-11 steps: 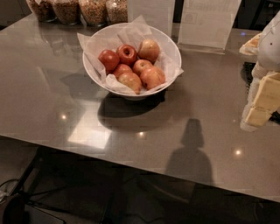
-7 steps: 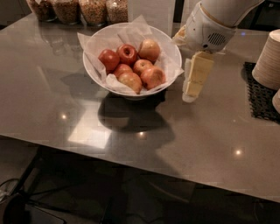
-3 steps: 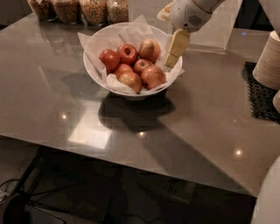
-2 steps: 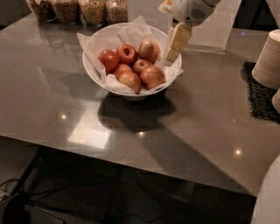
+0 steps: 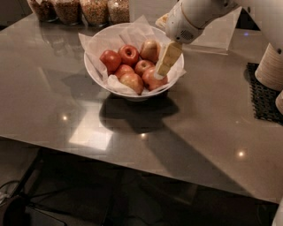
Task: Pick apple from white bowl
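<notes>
The white bowl [image 5: 93,74] lined with crinkled white paper stands on the grey table, back centre. It holds several apples. Two at the left and back [image 5: 110,59] are deep red, one at the back right [image 5: 149,48] is paler, and the front ones are mottled orange-red. My gripper [image 5: 159,74], cream-coloured on a white arm, reaches down from the upper right into the bowl's right side. Its tip is at the mottled apple [image 5: 150,82] at the front right and hides part of it. I cannot tell whether it touches that apple.
Glass jars of grains [image 5: 95,9] line the back left edge. A white upright card [image 5: 216,33] stands behind the bowl. A black mat [image 5: 265,95] with a beige cylinder [image 5: 270,66] lies at the right. The table's front edge runs below.
My gripper came in from the far right, swung over the bowl's right rim, and has now dropped lower among the right-hand apples. The apples and bowl have not shifted.
</notes>
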You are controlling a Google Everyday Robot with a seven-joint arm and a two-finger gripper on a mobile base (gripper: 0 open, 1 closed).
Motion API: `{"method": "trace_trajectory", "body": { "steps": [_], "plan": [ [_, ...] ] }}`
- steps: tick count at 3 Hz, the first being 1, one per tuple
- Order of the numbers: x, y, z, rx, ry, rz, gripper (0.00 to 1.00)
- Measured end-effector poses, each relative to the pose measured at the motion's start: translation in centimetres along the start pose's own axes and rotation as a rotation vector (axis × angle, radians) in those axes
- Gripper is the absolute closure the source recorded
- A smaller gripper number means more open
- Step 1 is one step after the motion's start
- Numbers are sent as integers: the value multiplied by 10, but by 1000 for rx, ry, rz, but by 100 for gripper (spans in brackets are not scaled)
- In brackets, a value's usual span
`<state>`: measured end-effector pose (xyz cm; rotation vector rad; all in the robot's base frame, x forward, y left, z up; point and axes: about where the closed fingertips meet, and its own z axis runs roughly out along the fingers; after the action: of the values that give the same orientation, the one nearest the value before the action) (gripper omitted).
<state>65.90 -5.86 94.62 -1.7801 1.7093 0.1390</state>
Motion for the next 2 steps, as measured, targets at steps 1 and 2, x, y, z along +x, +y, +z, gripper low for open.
{"method": "trace_trajectory", "body": {
  "steps": [1, 2],
  "plan": [
    [0, -1, 0, 1, 0, -1, 14],
    [0, -1, 0, 1, 0, -1, 37]
  ]
}}
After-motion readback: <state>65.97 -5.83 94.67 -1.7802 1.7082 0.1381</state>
